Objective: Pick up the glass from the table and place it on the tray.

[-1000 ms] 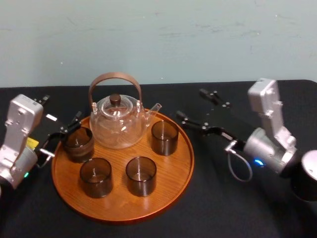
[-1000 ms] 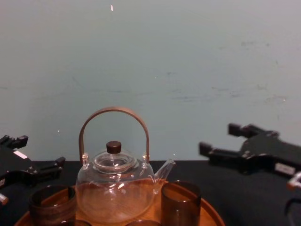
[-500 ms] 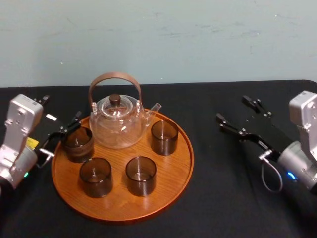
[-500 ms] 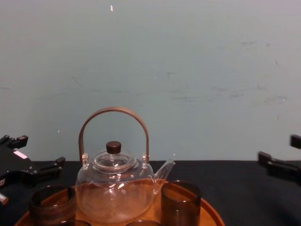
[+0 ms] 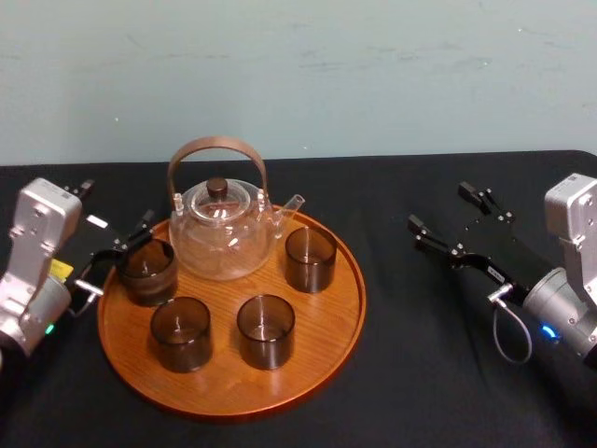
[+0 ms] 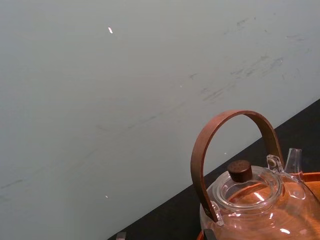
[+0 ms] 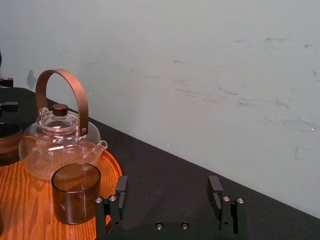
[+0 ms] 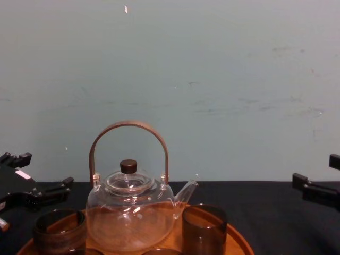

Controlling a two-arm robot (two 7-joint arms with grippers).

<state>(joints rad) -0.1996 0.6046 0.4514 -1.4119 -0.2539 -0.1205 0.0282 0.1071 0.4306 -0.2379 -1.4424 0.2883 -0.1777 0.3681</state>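
Glass (image 5: 310, 259) stands upright on the wooden tray (image 5: 322, 329) beside the glass teapot (image 5: 222, 235), my right gripper (image 5: 438, 206) wide open and empty over the table (image 5: 420, 373) to its right, my left gripper (image 5: 116, 203) open by the left rim.

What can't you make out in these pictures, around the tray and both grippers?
Head view: whether the open left gripper touches the far-left glass; its dark finger merges with the dark rim.
Chest view: the two front glasses and the tray's front, cut off by the lower edge; the open right gripper, cut by the right edge.
Left wrist view: the teapot's base, cut off by the edge.
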